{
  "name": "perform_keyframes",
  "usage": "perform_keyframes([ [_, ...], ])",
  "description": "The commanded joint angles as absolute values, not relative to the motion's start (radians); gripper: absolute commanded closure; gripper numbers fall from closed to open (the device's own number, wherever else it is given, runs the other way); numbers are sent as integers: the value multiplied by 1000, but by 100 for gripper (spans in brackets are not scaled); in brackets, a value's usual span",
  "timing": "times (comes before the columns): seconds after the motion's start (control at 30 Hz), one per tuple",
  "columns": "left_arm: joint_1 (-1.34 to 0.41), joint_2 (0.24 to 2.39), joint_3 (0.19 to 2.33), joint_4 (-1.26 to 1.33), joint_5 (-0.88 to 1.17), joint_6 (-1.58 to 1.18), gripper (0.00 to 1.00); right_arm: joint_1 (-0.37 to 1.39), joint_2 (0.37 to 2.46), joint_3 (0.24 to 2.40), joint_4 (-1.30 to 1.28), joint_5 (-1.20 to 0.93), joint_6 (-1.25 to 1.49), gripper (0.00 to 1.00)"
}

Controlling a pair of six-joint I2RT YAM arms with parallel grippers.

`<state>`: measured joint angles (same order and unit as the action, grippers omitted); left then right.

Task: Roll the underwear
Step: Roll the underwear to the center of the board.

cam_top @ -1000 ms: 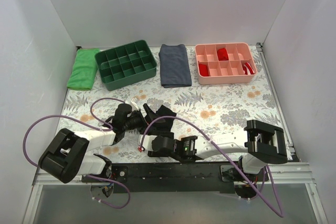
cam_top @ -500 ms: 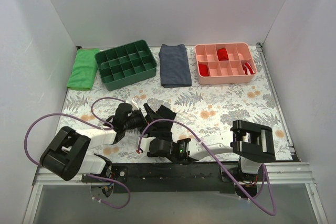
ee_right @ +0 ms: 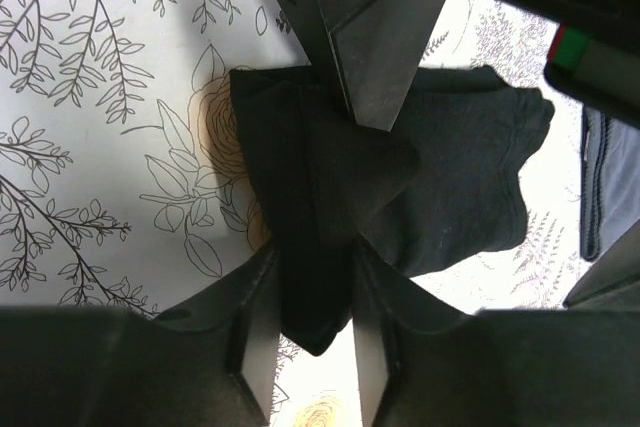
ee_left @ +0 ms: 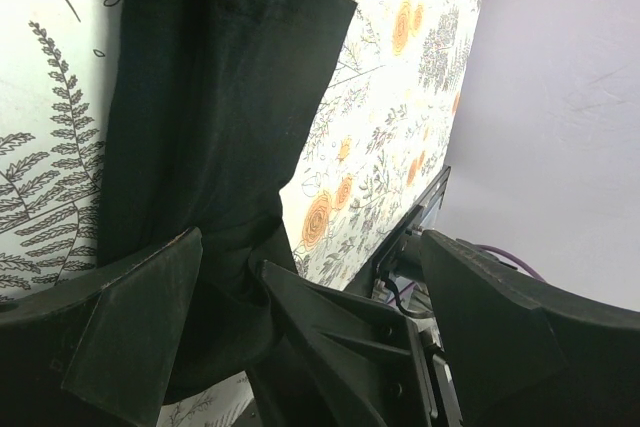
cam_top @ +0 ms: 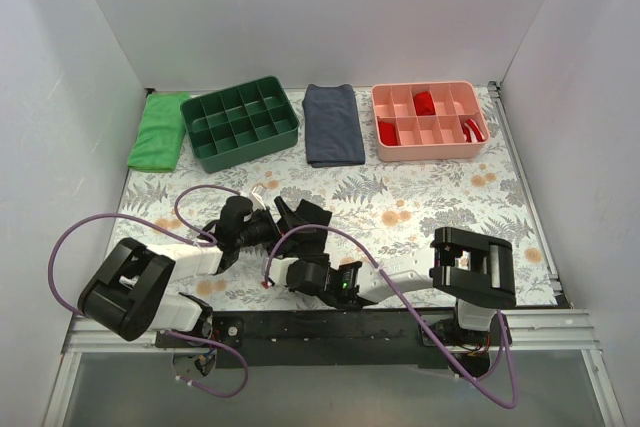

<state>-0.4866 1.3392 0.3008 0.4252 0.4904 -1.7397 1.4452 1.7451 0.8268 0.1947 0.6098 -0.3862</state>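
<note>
From above, the underwear (cam_top: 312, 215) is seen as a small dark heap on the floral tabletop (cam_top: 440, 207), close to the near edge and left of its middle. It is half covered by both arms, so its outline and long axis cannot be read there. Along the far edge a green tray (cam_top: 240, 122), a navy-grey cloth (cam_top: 333, 125) and a pink tray (cam_top: 428, 122) are lined up, well apart from the garment. In the left wrist view the fabric is shown as a long folded strip, its long axis running straight out from the left tool (ee_left: 305, 257) and past the top of the picture. That tool's fingers are held wide apart, with the near end of the strip lying between them against one finger. Only in the right wrist view is the grip shown: a narrow raised fold is clamped between the fingers of the right tool (ee_right: 312, 267). The broader hemmed part is spread flat to one side.
</note>
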Motion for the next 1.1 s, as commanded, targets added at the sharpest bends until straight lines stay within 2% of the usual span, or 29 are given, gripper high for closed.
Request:
perform_keyframes([
  [0.0,-491,1373,265,265,482,-1698,7,1431,1746,818,216,586,-376,65],
  [0.4,-489,1362,299,224,459,-1692,2,1419,1655,859,102,384,-284,80],
  [0.73,-425,1267,344,100,400,-1660,2,1408,1621,946,-51,212,-175,80],
  [1.07,-307,1194,406,-54,356,-1606,2,1325,1589,962,-67,6,-92,79],
])
